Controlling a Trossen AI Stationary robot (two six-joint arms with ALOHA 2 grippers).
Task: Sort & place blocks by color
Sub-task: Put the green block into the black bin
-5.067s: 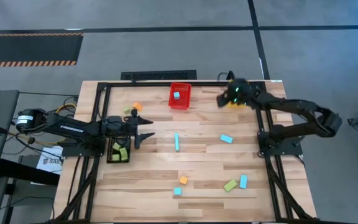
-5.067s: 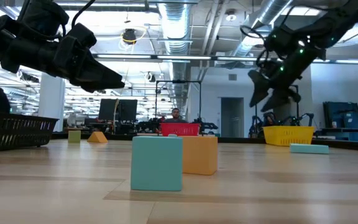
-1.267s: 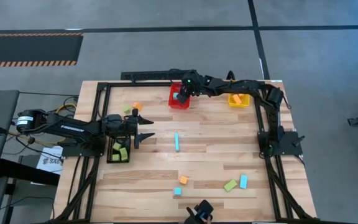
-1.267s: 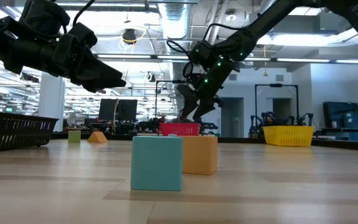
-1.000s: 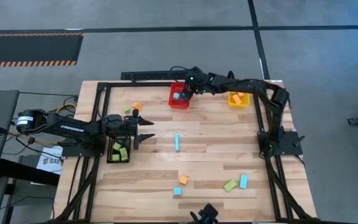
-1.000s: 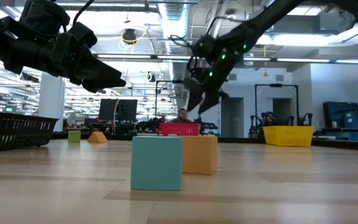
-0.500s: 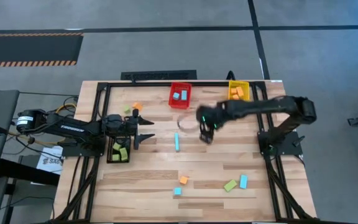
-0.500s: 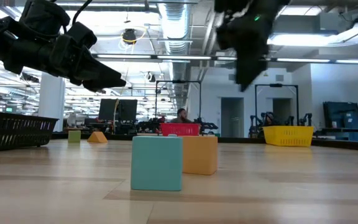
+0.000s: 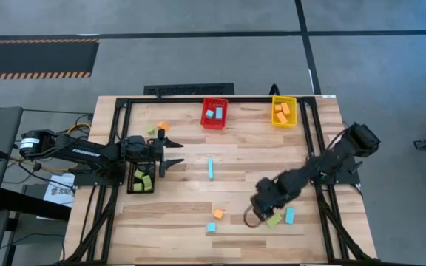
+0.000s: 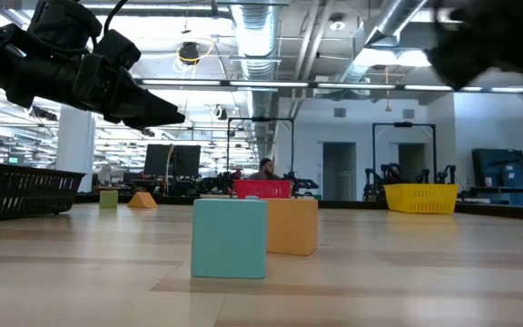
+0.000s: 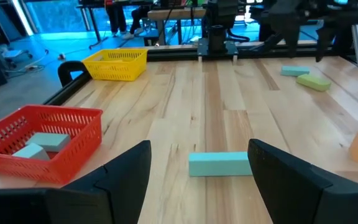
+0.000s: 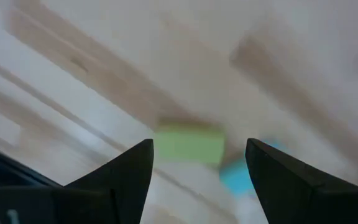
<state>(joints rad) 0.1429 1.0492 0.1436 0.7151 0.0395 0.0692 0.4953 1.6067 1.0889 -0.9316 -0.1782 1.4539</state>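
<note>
The table [image 9: 235,185] is pale wooden planking, smooth with a soft sheen, framed by dark metal rails [image 9: 324,214]. The bins [image 11: 39,134] look like plastic mesh. The blocks [image 10: 230,238] look matt and smooth-faced. The floor [image 9: 198,59] is dull grey.

Industrial lab/workshop: exposed ceiling ducts [image 10: 254,27], fluorescent lights, monitors [image 10: 172,160], other robot rigs behind.

The right gripper [image 9: 261,208] hangs above a bar block [image 9: 274,219] near the table's front edge [image 9: 220,255], another block [image 9: 289,215] just beside it.
</note>
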